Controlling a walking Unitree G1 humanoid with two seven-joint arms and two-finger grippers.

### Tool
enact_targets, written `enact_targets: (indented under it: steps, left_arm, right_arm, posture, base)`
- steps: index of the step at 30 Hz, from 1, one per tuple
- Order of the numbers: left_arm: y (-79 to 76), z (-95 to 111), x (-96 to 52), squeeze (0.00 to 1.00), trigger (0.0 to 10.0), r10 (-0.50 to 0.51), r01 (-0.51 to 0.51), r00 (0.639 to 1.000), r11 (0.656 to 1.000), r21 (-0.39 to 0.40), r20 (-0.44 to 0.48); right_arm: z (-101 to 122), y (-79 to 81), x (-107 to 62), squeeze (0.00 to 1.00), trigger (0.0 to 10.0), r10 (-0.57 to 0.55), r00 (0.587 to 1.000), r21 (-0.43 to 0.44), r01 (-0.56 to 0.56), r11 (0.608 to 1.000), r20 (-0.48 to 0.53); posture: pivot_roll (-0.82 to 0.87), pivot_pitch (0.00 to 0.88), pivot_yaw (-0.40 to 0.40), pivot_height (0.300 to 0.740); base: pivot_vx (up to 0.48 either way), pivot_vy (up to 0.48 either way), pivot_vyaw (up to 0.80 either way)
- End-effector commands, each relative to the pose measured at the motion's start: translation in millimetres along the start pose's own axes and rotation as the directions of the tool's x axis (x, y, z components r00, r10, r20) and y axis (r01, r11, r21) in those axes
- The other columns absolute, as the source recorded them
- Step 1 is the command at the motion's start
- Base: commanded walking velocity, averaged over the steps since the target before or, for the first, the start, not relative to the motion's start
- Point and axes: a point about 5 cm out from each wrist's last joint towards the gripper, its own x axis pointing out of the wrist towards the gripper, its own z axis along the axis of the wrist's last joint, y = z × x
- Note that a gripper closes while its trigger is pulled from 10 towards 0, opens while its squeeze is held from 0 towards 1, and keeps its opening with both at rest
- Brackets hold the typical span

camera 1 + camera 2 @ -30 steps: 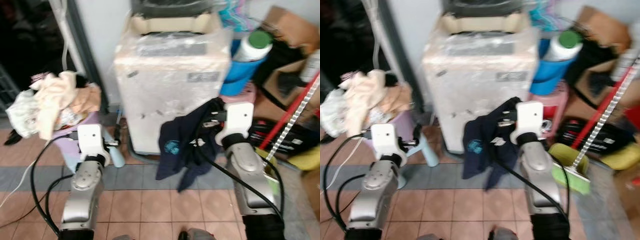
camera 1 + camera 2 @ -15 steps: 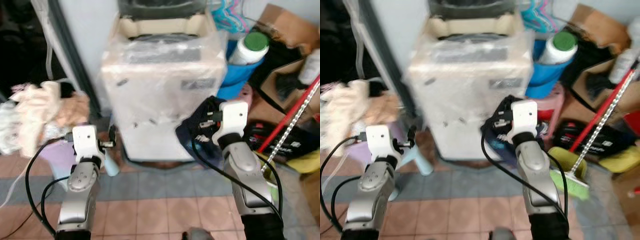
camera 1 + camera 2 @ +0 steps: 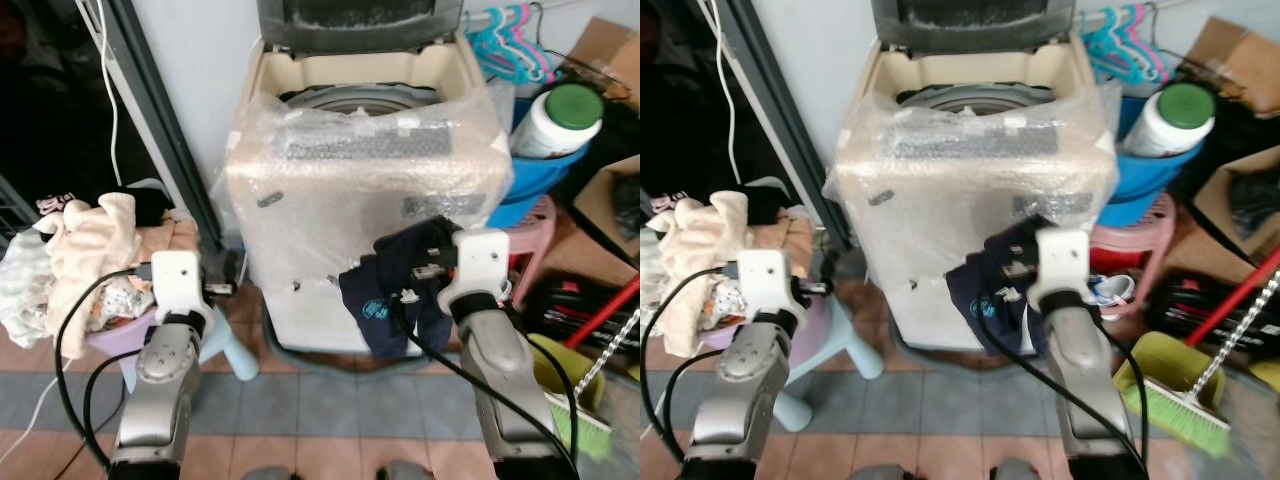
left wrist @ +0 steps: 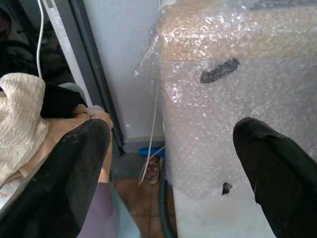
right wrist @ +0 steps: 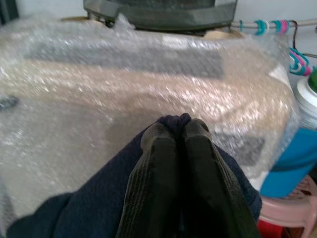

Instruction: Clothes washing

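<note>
So the loading has barely started, by the look of it. The right gripper (image 5: 179, 130) has its 2 black fingers pinched tight together on a dark navy garment with a small teal print (image 3: 385, 300), a bit of fabric poking out at the tips. The cloth hangs down in front of the cream top-loading washing machine wrapped in bubble wrap (image 3: 360, 190), close against its front panel and well below the rim. The lid is up and the grey drum opening (image 3: 355, 100) is visible at the far end of the top, so the way in is clear, but the garment isn't in there yet.

Left gripper (image 4: 168, 163) is spread wide with nothing between its fingers, held near the machine's left front corner.

What's left, I'd guess: lift that navy piece up over the front edge and drop it into the drum, then go back for the rest. There's a whole heap of cream and peach clothes (image 3: 85, 250) sitting in a lilac plastic tub on a pale blue stool to the left, untouched. A white bottle with a green cap (image 3: 558, 120) sits in a blue tub (image 3: 535, 180) on the right, possibly detergent, can't tell. I can't see into the drum enough to say if anything's already loaded.
</note>
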Motion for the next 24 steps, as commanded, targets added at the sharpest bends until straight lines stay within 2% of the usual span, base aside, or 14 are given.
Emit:
enact_targets:
  steps: [1, 4, 6, 9, 13, 15, 17, 18, 24]
  left_arm:
    - [9.7, -1, -5.3, 0.0, 10.0, 0.013, -0.013, 1.0, 1.0, 0.023, 0.004]
    - [14.2, -1, -8.3, 0.0, 10.0, 0.009, -0.01, 1.0, 0.999, 0.041, 0.025]
    - [14.3, -2, -8.3, 0.0, 10.0, 0.005, -0.006, 1.0, 1.0, 0.025, 0.027]
    - [11.2, -2, -7.6, 0.0, 10.0, -0.042, 0.041, 0.998, 0.999, 0.007, 0.039]
    - [9.7, -3, -8.2, 0.0, 10.0, -0.052, 0.052, 0.998, 0.998, 0.018, 0.039]
    - [9.9, -3, -8.3, 0.0, 10.0, -0.053, 0.052, 0.998, 0.998, 0.017, 0.04]
    - [10.2, -3, -8.2, 0.0, 10.0, -0.053, 0.052, 0.998, 0.998, 0.017, 0.043]
    - [10.7, -3, -8.4, 0.0, 10.0, -0.047, 0.046, 0.998, 0.999, 0.019, 0.043]
    - [10.7, -3, -9.1, 0.0, 10.0, -0.043, 0.042, 0.998, 0.999, 0.023, 0.044]
  right_arm:
    - [0, -0.3, -6.5, 0.0, 10.0, -0.022, 1.0, -0.003, 0.022, 1.0, 0.019]
    - [-4, -6.7, -9.5, 0.0, 10.0, -0.068, 0.998, 0.037, 0.068, 0.997, -0.002]
    - [-8, -6.2, -9.7, 0.0, 10.0, -0.069, 0.997, 0.048, 0.07, 0.996, -0.022]
    - [-13, -6.1, -10.4, 0.0, 10.0, -0.084, 0.995, 0.015, 0.085, 0.996, -0.055]
    - [-14, -2.1, -10.3, 0.0, 10.0, -0.069, 0.995, -0.061, 0.065, 0.996, -0.069]
    - [-13, 0.6, -10.3, 0.0, 10.0, -0.029, 0.997, -0.016, 0.028, 0.999, -0.066]
    - [-12, -1.7, -11.4, 0.0, 10.0, -0.048, 0.997, -0.012, 0.047, 0.999, -0.066]
    - [-11, -4.7, -12.7, 0.0, 10.0, -0.081, 0.994, -0.046, 0.078, 0.996, -0.068]
    - [-4, -2.9, -9.3, 0.0, 10.0, -0.02, 0.999, 0.001, 0.02, 1.0, -0.039]
  posture:
    - [-0.06, 0.0, 0.101, 0.74]
    - [-0.07, 0.0, 0.112, 0.74]
    - [-0.07, 0.0, 0.114, 0.74]
    - [-0.07, 0.0, 0.117, 0.74]
    - [-0.07, 0.0, 0.12, 0.74]
    - [-0.07, 0.0, 0.12, 0.74]
    - [-0.07, 0.0, 0.12, 0.74]
    - [-0.07, 0.0, 0.119, 0.74]
    - [-0.06, 0.0, 0.102, 0.74]
  base:
    - [0.0, 0.0, 0.0]
    - [0.0, 0.0, 0.0]
    - [0.0, 0.0, 0.0]
    - [0.0, 0.0, 0.0]
    - [0.0, 0.0, 0.0]
    - [0.0, 0.0, 0.0]
    - [0.0, 0.0, 0.0]
    - [0.0, 0.0, 0.0]
    - [0.0, 0.0, 0.0]
